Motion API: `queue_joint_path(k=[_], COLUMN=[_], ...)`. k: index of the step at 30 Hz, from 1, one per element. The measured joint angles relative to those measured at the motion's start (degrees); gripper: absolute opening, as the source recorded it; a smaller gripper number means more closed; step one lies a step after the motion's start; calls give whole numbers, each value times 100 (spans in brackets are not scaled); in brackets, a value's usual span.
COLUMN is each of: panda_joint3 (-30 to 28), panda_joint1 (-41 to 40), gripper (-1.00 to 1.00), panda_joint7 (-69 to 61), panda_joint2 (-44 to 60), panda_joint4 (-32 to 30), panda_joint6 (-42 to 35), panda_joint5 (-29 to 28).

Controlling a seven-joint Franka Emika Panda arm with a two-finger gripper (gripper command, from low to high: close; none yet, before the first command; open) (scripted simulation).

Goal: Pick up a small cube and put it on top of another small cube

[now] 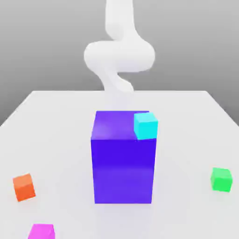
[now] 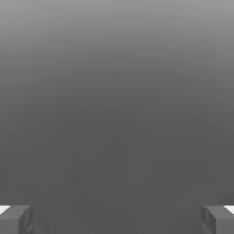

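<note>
While your hand (image 2: 117,219) stands open and empty, nothing is stacked: magenta cube (image 1: 42,231) still needs picking up, then placing on green cube (image 1: 221,179).

A cyan cube (image 1: 145,126) overlaps the upper corner of a big blue block (image 1: 123,170) on the pale desk (image 1: 116,219), toward the exterior view's right. A green cube (image 1: 221,179) sits well apart on that side; an orange cube (image 1: 24,187) and a magenta cube (image 1: 42,231) (cut off by the lower edge) lie toward the exterior view's left.
</note>
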Motion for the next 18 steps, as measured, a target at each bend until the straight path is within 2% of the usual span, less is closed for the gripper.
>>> queue_joint_path(k=[11,18], panda_joint3=[-882,-1175], panda_joint1=[265,144], gripper=[0,0], panda_joint7=[-1049,-1763], panda_joint2=[2315,3776], panda_joint4=[114,188], panda_joint6=[586,943], panda_joint5=[612,1073])
